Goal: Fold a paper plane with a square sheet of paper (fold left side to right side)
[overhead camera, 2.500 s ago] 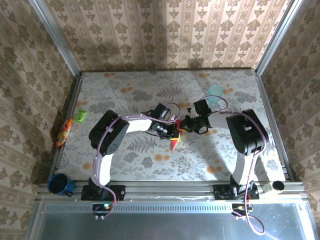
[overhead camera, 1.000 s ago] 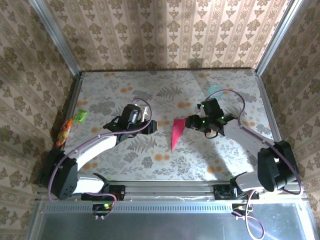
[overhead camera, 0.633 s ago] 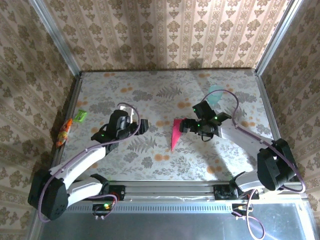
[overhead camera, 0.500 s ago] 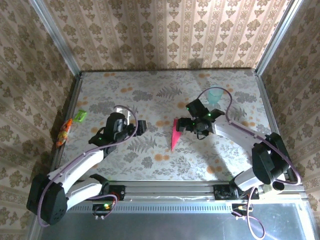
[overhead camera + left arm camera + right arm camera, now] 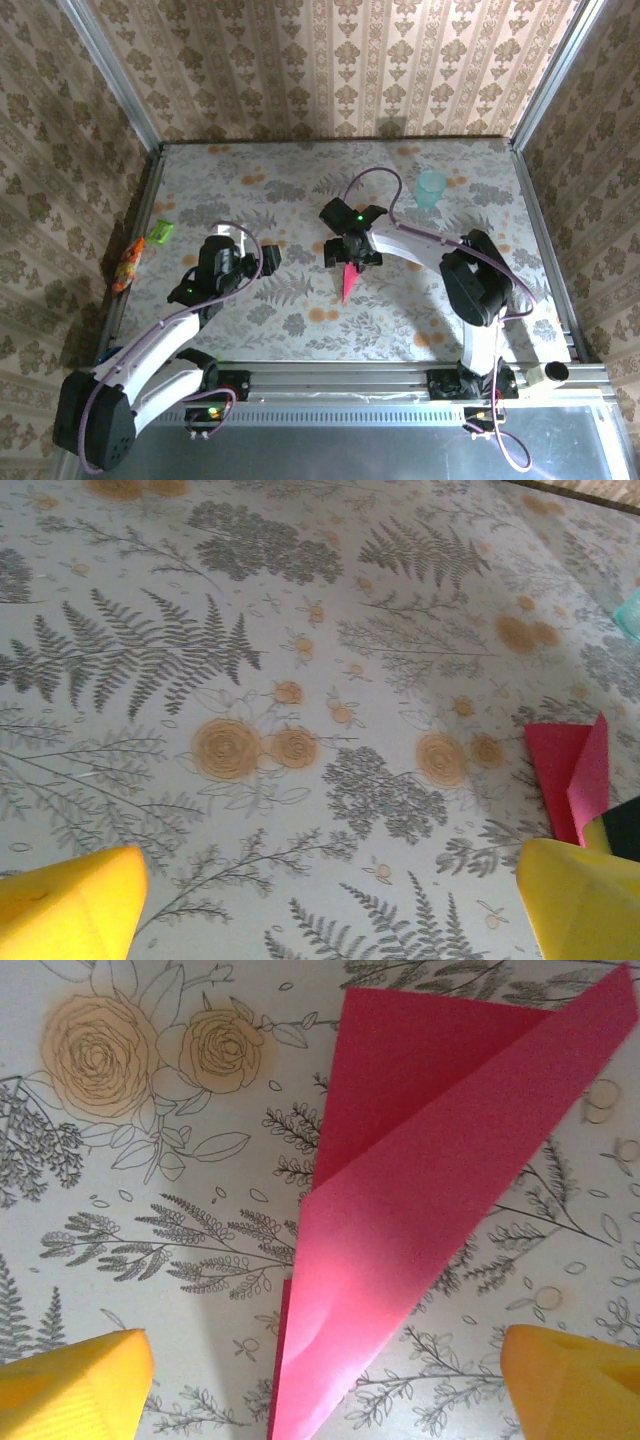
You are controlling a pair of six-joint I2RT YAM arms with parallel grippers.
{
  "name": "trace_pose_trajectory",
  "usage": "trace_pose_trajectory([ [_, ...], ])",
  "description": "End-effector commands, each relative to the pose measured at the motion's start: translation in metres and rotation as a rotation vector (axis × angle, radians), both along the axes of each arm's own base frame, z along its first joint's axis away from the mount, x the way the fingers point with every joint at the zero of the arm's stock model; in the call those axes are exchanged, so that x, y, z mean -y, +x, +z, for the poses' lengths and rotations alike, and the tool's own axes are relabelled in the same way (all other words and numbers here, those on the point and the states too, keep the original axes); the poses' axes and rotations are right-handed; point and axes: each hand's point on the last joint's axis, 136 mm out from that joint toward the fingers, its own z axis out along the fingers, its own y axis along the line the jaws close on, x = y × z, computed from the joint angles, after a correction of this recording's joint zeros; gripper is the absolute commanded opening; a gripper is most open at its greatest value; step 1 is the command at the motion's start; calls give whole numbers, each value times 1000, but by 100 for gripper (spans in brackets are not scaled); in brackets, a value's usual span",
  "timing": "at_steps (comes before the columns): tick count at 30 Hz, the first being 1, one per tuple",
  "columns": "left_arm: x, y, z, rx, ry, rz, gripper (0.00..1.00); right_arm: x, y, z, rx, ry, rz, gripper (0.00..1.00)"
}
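- Narrow, pointed, matte magenta-red paper plane [image 5: 347,280] at mid-frame in the top view, flat on the grey floral table [image 5: 300,180], tip toward the bottom edge, wide end toward the top.
- In the right wrist view, running from upper right down to bottom centre, one flap slanting over a lower layer and seemingly not pressed flat.
- Right gripper [image 5: 345,256] directly over the wide end in the top view. Yellow fingertips [image 5: 70,1380] in the bottom corners of the wrist view, spread wide and clamped on nothing, paper between and below them.
- Left gripper [image 5: 268,258] left of centre in the top view, well apart from the paper. Fingers [image 5: 70,905] spread wide as well, empty, with a red corner of the plane at the right edge of that wrist view.
- Pale teal plastic cup [image 5: 431,187] upper right in the top view, well clear of the work.
- Judged a late step: folds made and let go, top flap not yet creased down.
- Next move likely calls for lowering onto that flap and pressing along the fold line, gently enough to keep the thin, springy sheet from sliding.
- Against one second ago: right gripper moved from the paper's right side to over its upper end, and left gripper drawn back toward lower left. Paper in much the same spot.
- Against the oldest frame: both grippers then together at the paper, now apart.
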Motion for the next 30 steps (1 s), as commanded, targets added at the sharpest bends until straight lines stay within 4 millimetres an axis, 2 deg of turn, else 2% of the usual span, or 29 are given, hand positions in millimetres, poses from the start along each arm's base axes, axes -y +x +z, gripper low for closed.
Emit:
trace_pose_trajectory([
  [1, -4, 1, -1, 11, 2, -4, 96, 8, 0, -10, -25, -77, -5, 84],
  [9, -5, 0, -6, -7, 4, -15, 96, 5, 6, -27, -62, -115, -1, 66],
  [16, -6, 1, -8, -12, 0, -12, 96, 8, 6, -32, -73, -118, -15, 50],
  [28, -5, 2, -5, -15, -11, -16, 97, 10, 6, -22, -52, -88, -27, 16],
  [30, -4, 3, -4, -14, -12, -16, 97, 11, 5, -20, -49, -85, -28, 8],
])
